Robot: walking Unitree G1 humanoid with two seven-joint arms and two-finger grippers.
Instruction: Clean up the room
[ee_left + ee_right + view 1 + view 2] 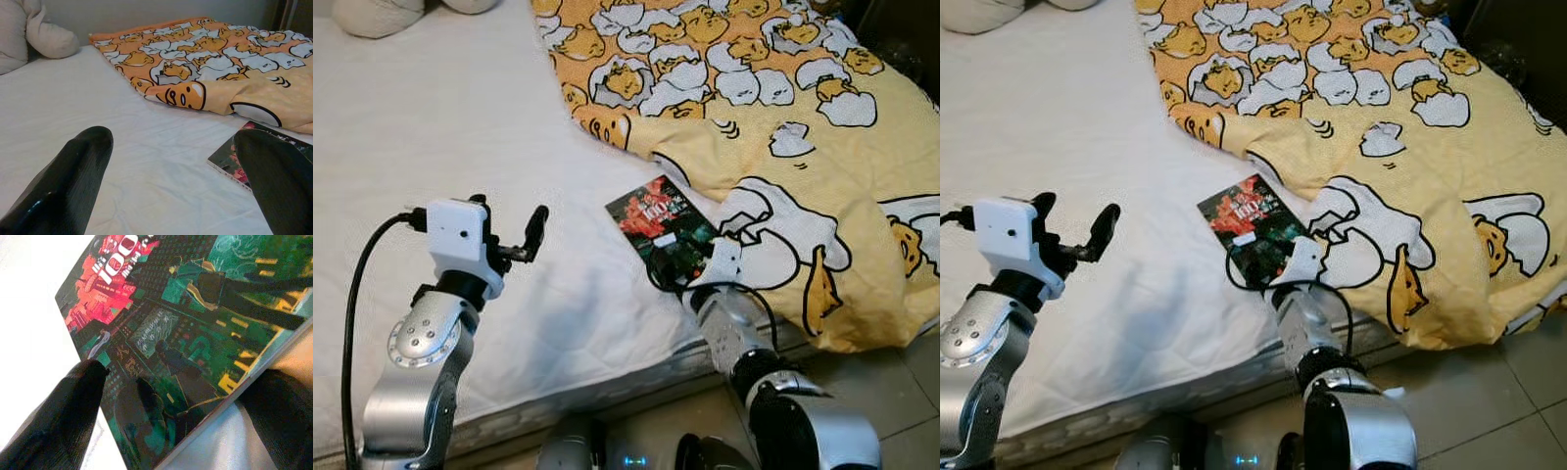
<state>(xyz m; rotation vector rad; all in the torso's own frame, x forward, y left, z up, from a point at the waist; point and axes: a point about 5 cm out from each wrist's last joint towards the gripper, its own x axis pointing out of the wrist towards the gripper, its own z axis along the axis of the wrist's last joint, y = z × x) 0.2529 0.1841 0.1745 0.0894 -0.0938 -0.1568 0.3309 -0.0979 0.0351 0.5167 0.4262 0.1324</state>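
Lying flat on the white bed sheet [460, 127], near the middle of the head camera's frame, is a book [661, 227] with a dark glossy cover. The cover is red at its upper corner, with large white numbers, and green and black with small yellow marks lower down. Its right edge is just beside the yellow blanket [783, 117], which is printed with white and orange cartoon eggs and fills the upper right of the frame.

The right gripper [176, 401] is low over the bottom part of the book, its two black fingers [73, 416] spread apart, one over the cover and one past the book's edge near the blanket. The left gripper [514, 240] is at the lower left, above the bare sheet, with fingers also open and holding nothing. A pale pillow [377, 15] is at the upper left corner.
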